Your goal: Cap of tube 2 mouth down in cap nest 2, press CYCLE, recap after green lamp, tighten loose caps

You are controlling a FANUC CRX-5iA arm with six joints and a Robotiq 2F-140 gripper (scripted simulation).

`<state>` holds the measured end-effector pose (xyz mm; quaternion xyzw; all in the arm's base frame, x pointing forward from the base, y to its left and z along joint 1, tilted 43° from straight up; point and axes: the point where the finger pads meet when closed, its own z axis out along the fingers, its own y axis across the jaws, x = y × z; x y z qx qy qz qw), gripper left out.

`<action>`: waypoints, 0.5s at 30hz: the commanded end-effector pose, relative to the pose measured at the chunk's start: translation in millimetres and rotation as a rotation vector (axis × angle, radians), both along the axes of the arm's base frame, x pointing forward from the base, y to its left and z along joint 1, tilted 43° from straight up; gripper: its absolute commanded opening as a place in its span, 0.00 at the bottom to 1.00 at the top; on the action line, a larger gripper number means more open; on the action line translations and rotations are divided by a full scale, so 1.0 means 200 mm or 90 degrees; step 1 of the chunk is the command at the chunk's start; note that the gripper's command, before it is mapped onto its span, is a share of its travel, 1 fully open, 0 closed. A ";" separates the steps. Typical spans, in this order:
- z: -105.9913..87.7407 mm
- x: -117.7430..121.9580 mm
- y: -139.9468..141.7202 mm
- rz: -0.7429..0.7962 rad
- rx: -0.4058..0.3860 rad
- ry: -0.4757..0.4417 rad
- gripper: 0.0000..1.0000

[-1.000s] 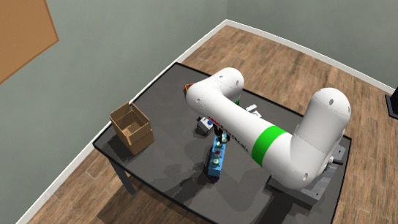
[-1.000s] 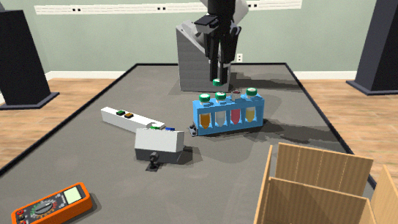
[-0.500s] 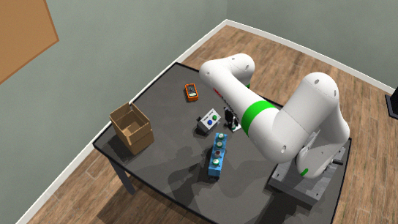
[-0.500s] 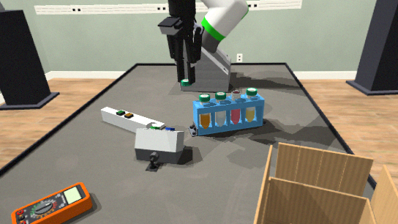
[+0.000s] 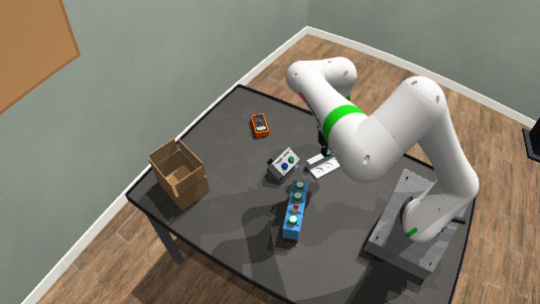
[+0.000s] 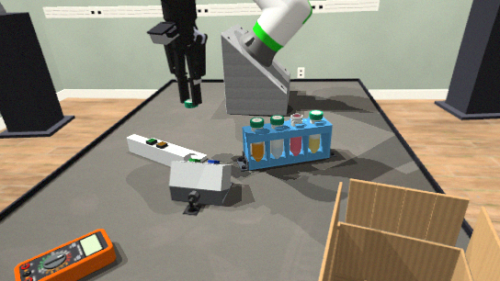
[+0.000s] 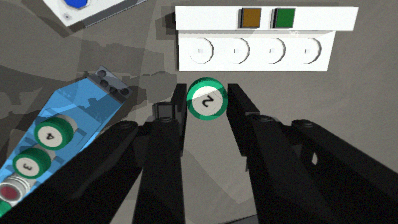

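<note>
The end effector (image 7: 206,100) grips cap 2 (image 7: 207,100) between its fingers, high above the tabletop (image 6: 115,216) and just short of the white cap tray (image 7: 255,50). The blue rack (image 6: 287,142) holds one uncapped tube (image 6: 296,120) of red liquid.

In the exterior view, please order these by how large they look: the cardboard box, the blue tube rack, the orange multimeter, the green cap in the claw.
1. Brown cardboard box, though it is nearest the camera.
2. Blue tube rack and orange multimeter: look alike, so unranked.
3. Green-rimmed cap in the black claw, smallest.
</note>
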<state>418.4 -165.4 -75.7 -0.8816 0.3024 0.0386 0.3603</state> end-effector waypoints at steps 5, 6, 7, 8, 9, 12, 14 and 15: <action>-0.19 -0.02 -0.21 0.000 0.000 0.000 0.30; -0.19 -0.02 -0.21 0.000 0.000 0.000 0.30; -0.19 -0.02 -0.21 0.000 0.000 0.000 0.30; -0.19 -0.02 -0.21 0.000 0.000 0.000 0.30; -0.19 -0.02 -0.21 0.000 0.000 0.000 0.30; -0.19 -0.02 -0.21 0.000 0.000 0.000 0.30; -0.21 -0.02 -0.20 0.000 0.000 0.000 0.30; -0.23 -0.02 -0.18 0.000 0.000 0.000 0.30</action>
